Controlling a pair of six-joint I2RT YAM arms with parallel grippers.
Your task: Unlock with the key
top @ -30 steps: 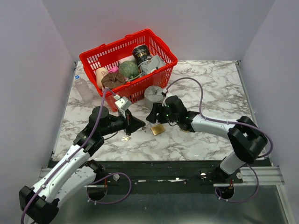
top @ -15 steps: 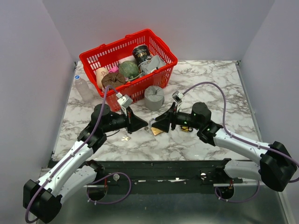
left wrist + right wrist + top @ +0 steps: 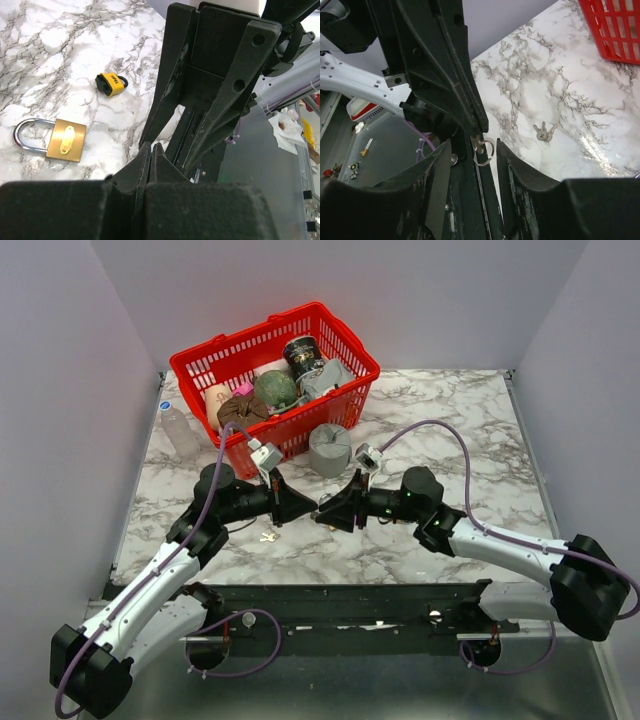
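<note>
The key (image 3: 479,143) is pinched in the very tip of the left hand (image 3: 312,507), its ring (image 3: 483,152) dangling free below. That hand is squeezed fully together on it, held above the middle of the bench (image 3: 470,430) and pointing toward 3 o'clock. The right hand (image 3: 325,512) meets it nose to nose from the other side. Its fingers (image 3: 512,165) stand about half apart, one on each side of the key and ring, and I can't tell if they touch either. The brass padlock (image 3: 62,142) lies flat on the marble just beside the meeting hands, with a small yellow-and-black lock (image 3: 112,83) at its 1 o'clock in the left wrist view. A spare bunch of three keys (image 3: 268,536) rests at 8 o'clock from the hands. A grey cylinder (image 3: 329,448) stands at 12 o'clock, a red basket (image 3: 350,335) full of odds and ends at 11, and a clear bottle (image 3: 180,430) at 10.
</note>
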